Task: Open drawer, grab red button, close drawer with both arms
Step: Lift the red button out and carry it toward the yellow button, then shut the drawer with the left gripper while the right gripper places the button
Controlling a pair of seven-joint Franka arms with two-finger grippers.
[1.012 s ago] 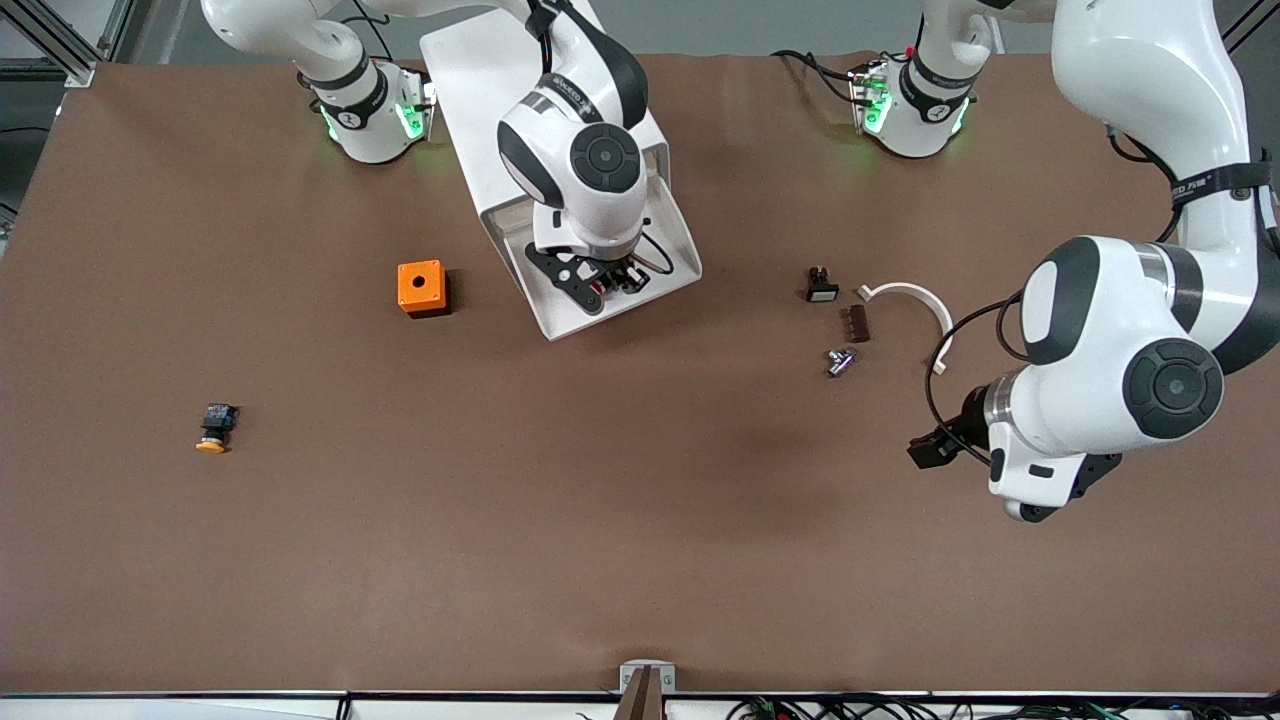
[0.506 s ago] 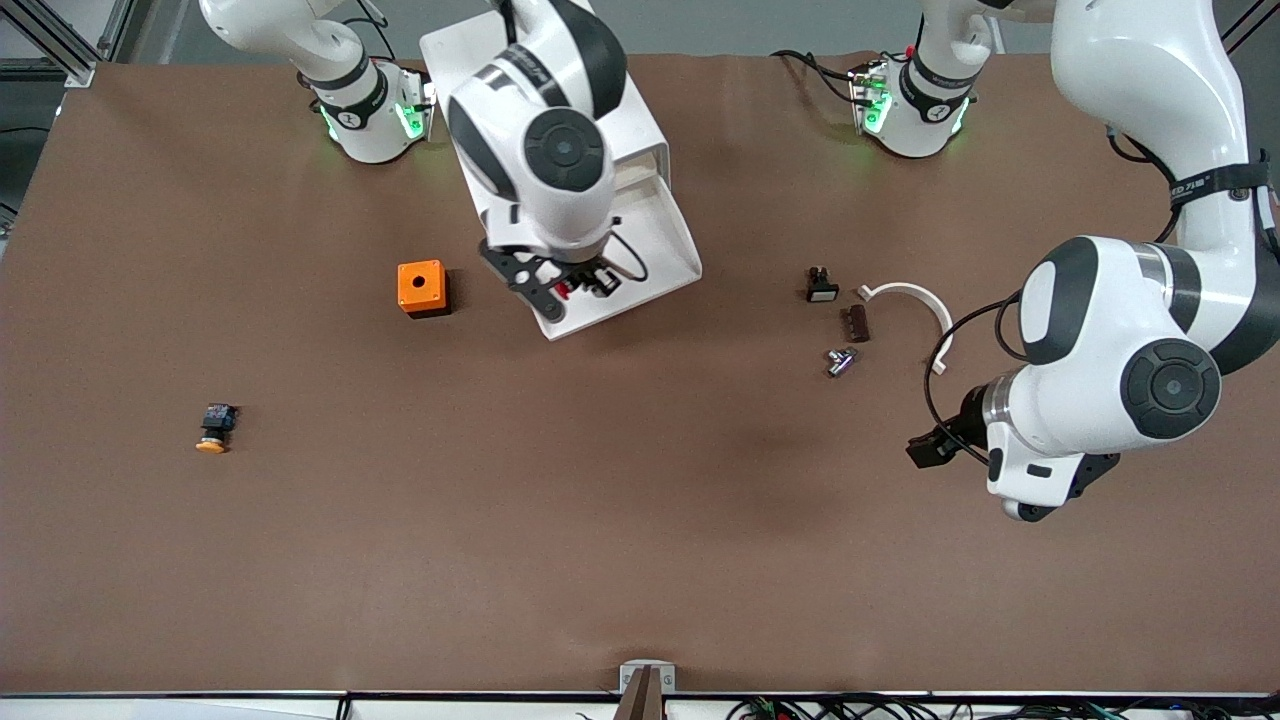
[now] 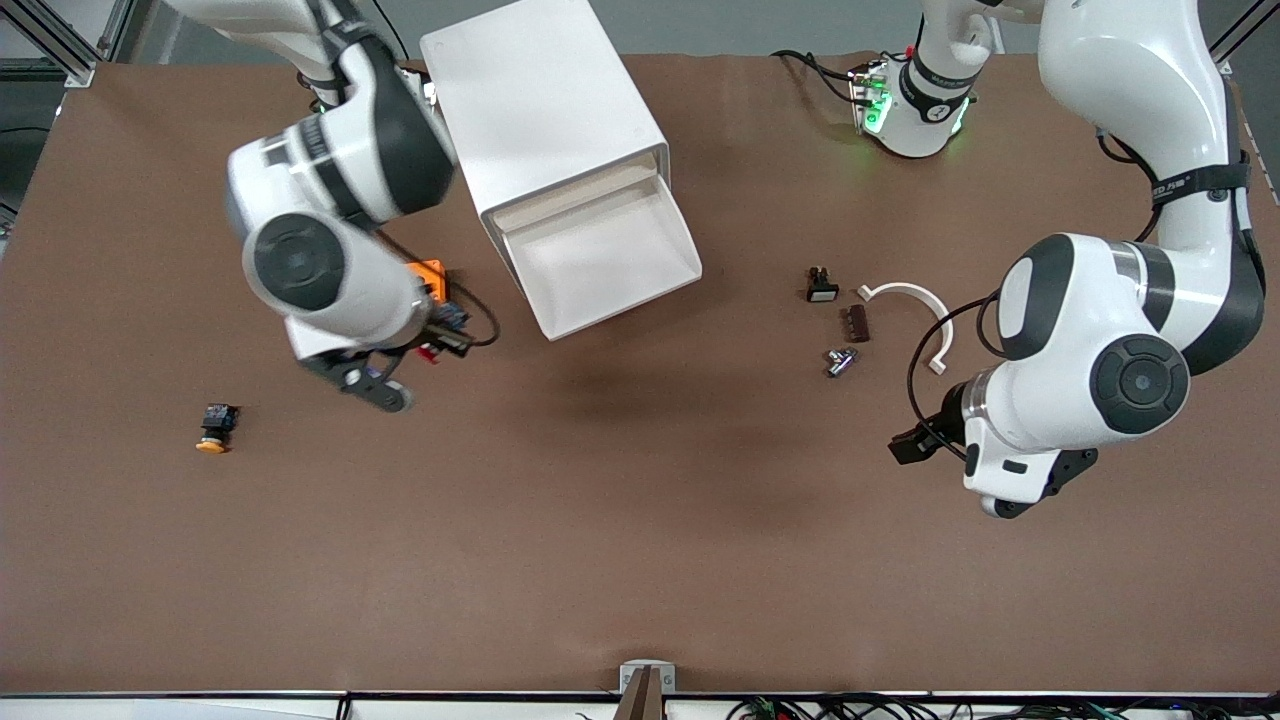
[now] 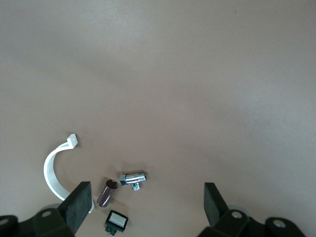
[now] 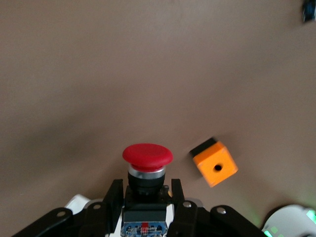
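The white cabinet [image 3: 540,100] stands near the right arm's base, and its drawer [image 3: 600,255] is pulled open and shows nothing inside. My right gripper [image 3: 432,345] is shut on the button [image 5: 147,155], red cap outward, black-and-blue body between the fingers [image 5: 112,197]. It is up over the table beside the orange box [image 3: 428,275], clear of the drawer. The button's red cap shows just under the gripper in the front view [image 3: 428,352]. My left gripper [image 3: 905,445] is open and empty [image 4: 146,205] over bare table near the small parts, waiting.
An orange box with a hole [image 5: 215,166] lies below the right gripper. A yellow-orange-capped button [image 3: 214,427] lies toward the right arm's end. A white curved clip [image 3: 915,300], a brown cylinder [image 4: 106,192], a chrome fitting [image 4: 133,178] and a small black switch [image 4: 116,222] lie toward the left arm's end.
My right gripper has lifted the button out of the drawer and swung toward the right arm's end, to beside the orange box. The left arm has shifted only slightly.
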